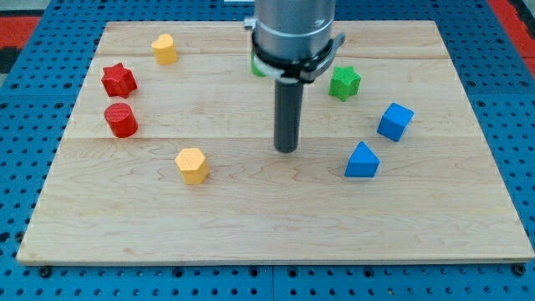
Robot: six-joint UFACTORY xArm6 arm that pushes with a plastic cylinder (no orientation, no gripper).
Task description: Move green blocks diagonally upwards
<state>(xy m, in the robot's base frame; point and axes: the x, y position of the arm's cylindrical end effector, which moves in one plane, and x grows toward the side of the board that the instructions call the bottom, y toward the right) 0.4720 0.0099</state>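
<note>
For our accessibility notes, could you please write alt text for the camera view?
My tip rests mid-board on the wooden board, below a partly hidden green block and left of the green star. Red star, red cylinder, two yellow blocks and two blue blocks surround it.

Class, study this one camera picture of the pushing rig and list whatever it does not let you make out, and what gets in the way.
1. Second green block: only a sliver shows at the left of the arm's grey body, which covers the rest; its shape cannot be told.
2. Arm above the grey body: cut off by the view's top edge.
3. My tip: it shows, below and left of the green star block, but contact with the wooden board cannot be judged.
</note>
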